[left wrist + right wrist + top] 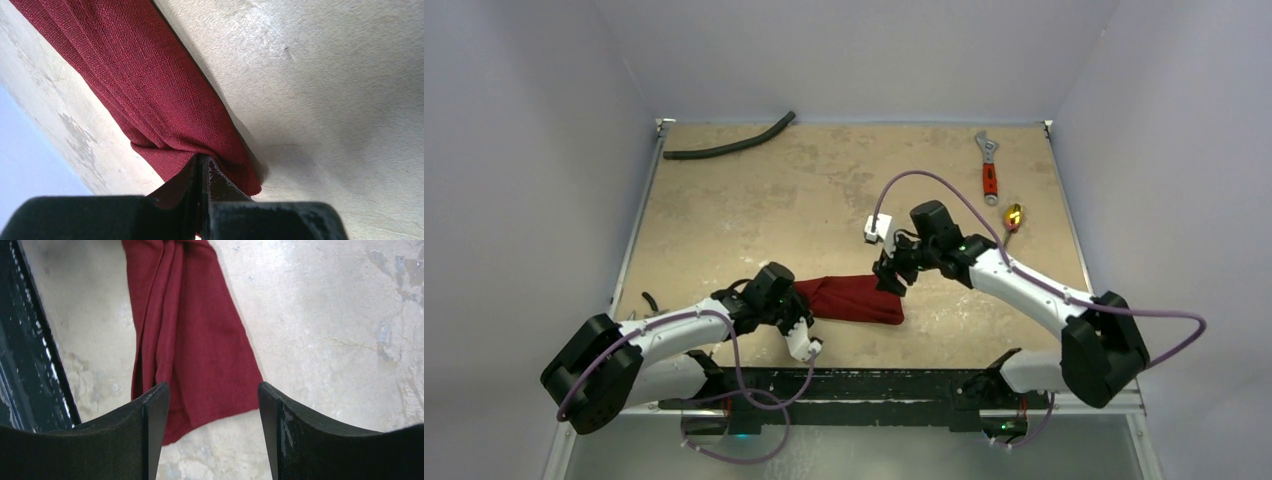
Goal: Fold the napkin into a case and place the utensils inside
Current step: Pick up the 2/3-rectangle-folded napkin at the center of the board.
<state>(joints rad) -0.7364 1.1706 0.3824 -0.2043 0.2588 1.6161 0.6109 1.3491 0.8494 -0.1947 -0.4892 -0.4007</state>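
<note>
- The maroon napkin (849,300) lies on the bench (824,200) near its front edge, gathered into a narrow, creased strip that runs left to right between the two arms.
- The left fingers (802,298) are closed tight on the napkin's left end.
- In the left wrist view the left fingers (222,187) meet with a fold of the napkin (150,90) pinched between their tips. The cloth puckers where they bite and stretches away from them in long pleats.
- The right fingers (887,282) stand apart over the napkin's right end and grip nothing.
- In the right wrist view the right fingers (155,430) frame the wide, flatter end of the napkin (190,330). Its lower corner lies in the gap between them, closer to the finger on the left of that view. Bare bench shows in front of the other finger.
- The right fingers do not touch the cloth.
- A small gold-coloured utensil (1014,216) lies well apart from the napkin, near the bench's far right. It is a spoon.
- Just beyond it lies a red-handled wrench (989,170).
- A black hose (729,145) lies at the far left corner.
</note>
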